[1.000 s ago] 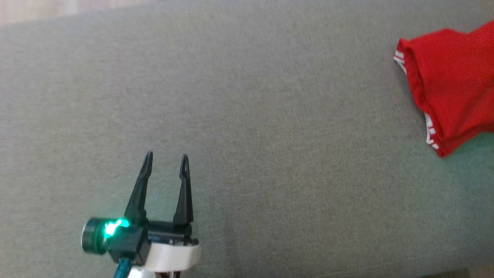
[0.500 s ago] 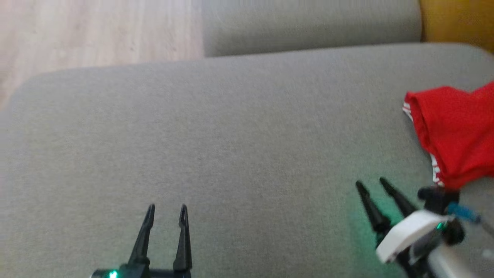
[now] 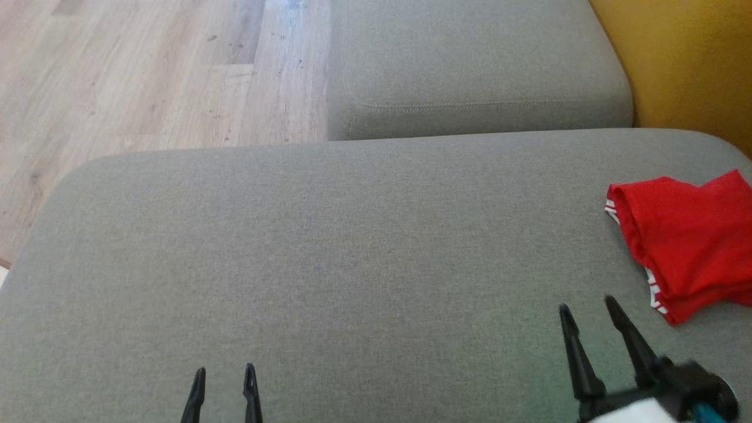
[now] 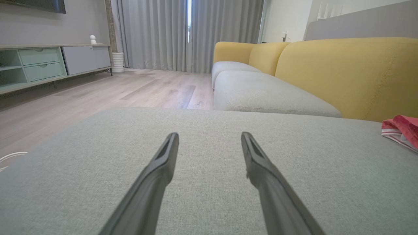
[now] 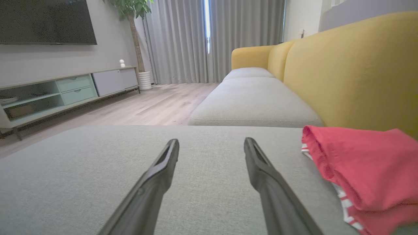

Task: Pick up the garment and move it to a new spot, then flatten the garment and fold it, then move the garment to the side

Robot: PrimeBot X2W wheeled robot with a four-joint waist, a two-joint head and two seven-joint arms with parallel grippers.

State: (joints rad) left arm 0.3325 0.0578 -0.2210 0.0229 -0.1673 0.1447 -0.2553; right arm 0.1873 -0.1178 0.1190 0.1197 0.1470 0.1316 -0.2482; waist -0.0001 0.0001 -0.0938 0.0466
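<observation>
So here's where I'm at: both my pincers are spread apart with nothing in them. My left gripper hangs low over the near edge of the grey cushion, and my right gripper sits just short of the red garment, not touching it. The garment is way over on my right side of the cushion, doubled over on itself, with a white-striped hem peeking out along the edge nearest my right fingers. Part of it runs out of the head view, so I can't judge how tidy the whole thing is. Honestly, this fits two reads: a loose bundle waiting to be carried off and flattened, or a folded piece already parked at the side. I can't settle which from here, so I won't call a move. Either way, the cloth is thin and floppy and the cushion is soft, so those pointy right tips should stay clear of that hem to avoid snagging it.
</observation>
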